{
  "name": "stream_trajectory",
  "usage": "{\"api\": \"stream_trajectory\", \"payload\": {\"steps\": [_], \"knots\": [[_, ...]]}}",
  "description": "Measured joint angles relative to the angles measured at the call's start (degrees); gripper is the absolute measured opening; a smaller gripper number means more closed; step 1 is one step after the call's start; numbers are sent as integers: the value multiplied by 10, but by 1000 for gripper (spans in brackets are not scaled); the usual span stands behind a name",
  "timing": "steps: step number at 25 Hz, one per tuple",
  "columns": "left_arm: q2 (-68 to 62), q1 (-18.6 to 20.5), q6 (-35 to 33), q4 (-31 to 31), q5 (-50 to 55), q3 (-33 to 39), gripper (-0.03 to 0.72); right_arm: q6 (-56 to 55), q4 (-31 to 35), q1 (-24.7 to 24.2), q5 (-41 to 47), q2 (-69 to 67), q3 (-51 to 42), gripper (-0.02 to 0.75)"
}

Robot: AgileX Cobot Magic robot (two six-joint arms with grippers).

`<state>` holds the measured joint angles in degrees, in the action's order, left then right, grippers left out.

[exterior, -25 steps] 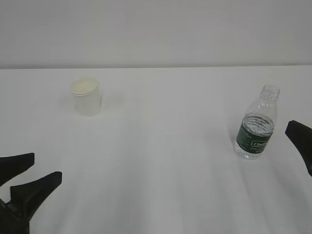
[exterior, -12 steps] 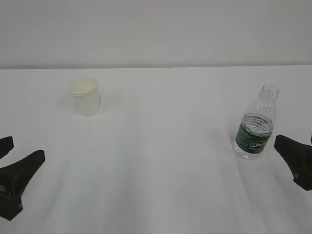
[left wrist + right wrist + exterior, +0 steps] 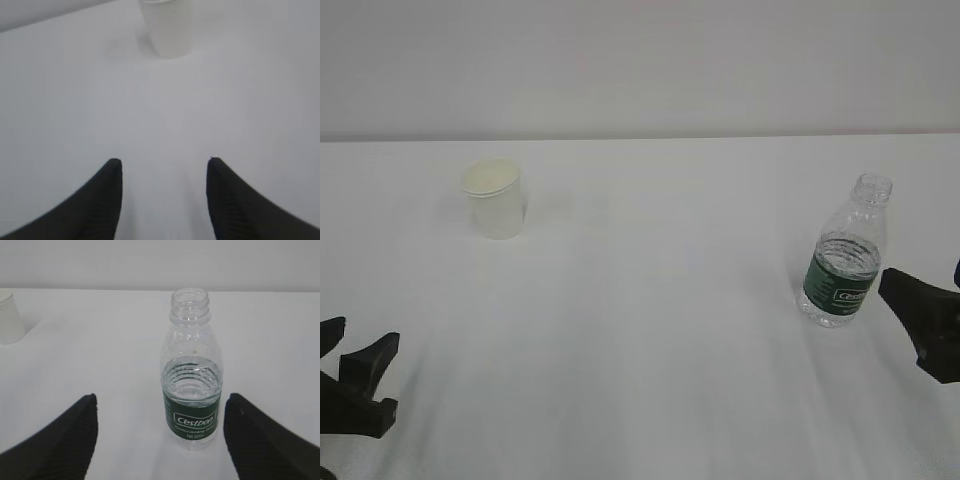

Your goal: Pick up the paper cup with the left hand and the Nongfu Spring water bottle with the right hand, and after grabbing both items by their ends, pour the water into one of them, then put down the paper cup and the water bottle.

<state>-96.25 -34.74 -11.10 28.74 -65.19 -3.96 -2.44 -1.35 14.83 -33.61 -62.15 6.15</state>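
Observation:
The white paper cup (image 3: 494, 198) stands upright at the back left of the table; in the left wrist view the paper cup (image 3: 169, 27) is far ahead, its top cut off by the frame edge. My left gripper (image 3: 360, 345) sits low at the near left, open, with only bare table between its fingers (image 3: 100, 200). The Cestbon water bottle (image 3: 842, 255) stands upright and capless at the right, its water (image 3: 192, 371) reaching just above the green label. My right gripper (image 3: 923, 278) is open just right of the bottle. In the right wrist view the bottle (image 3: 192, 385) stands beyond the wide-apart fingertips, untouched.
A white table (image 3: 650, 300) runs back to a plain pale wall (image 3: 640, 60). The cup (image 3: 9, 317) shows at the left edge of the right wrist view. Between cup and bottle lies open tabletop.
My left gripper has drawn back toward the near left corner and its jaws have narrowed a little. My right gripper has moved left, closer to the bottle. Cup and bottle stay put.

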Motion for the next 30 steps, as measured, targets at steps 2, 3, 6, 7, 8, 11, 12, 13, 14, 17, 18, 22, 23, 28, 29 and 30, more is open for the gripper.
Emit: {"api": "stream_trajectory", "payload": {"steps": [2, 3, 6, 7, 8, 11, 12, 13, 14, 17, 18, 22, 23, 28, 29, 30], "knots": [[-17, 15, 0, 0, 0, -15, 382, 0, 0, 0, -2, 0, 0, 587], [-22, 24, 0, 0, 0, -23, 378, 1, 0, 0, -3, 0, 0, 587], [-23, 57, 0, -20, -2, -42, 375, 1, 0, 0, -4, 0, 0, 587], [-23, 73, 0, -31, -2, -48, 374, 1, 0, 0, -4, 0, 0, 587], [-23, 90, 0, -50, -3, -52, 372, 2, 0, 0, -4, 0, 0, 588], [-24, 148, 30, -115, -3, -65, 366, 2, 0, 0, -8, 0, 0, 587], [-25, 171, 45, -143, -3, -67, 363, 2, 0, 0, -8, 0, 0, 587], [-25, 192, 62, -168, -3, -70, 361, 2, 0, 0, -8, 0, 0, 587], [-25, 218, 78, -201, -3, -71, 360, 2, 0, 0, -10, 0, 0, 587], [-25, 291, 126, -292, -3, -77, 353, 3, 0, 0, -13, 0, 0, 587], [-25, 314, 139, -322, -3, -80, 347, 3, 0, 0, -13, 0, 0, 587], [-25, 371, 173, -416, -3, -89, 308, 4, 0, 0, -17, 0, 0, 587], [-25, 375, 177, -429, -3, -91, 300, 4, 0, 0, -17, 0, 0, 587], [-25, 380, 181, -448, -3, -92, 288, 6, 0, 0, -20, 0, 0, 587], [-25, 380, 181, -449, -3, -92, 288, 7, 0, 0, -20, 0, 0, 587], [-25, 380, 181, -450, -3, -92, 288, 10, 0, 0, -20, 0, 0, 587]]}}
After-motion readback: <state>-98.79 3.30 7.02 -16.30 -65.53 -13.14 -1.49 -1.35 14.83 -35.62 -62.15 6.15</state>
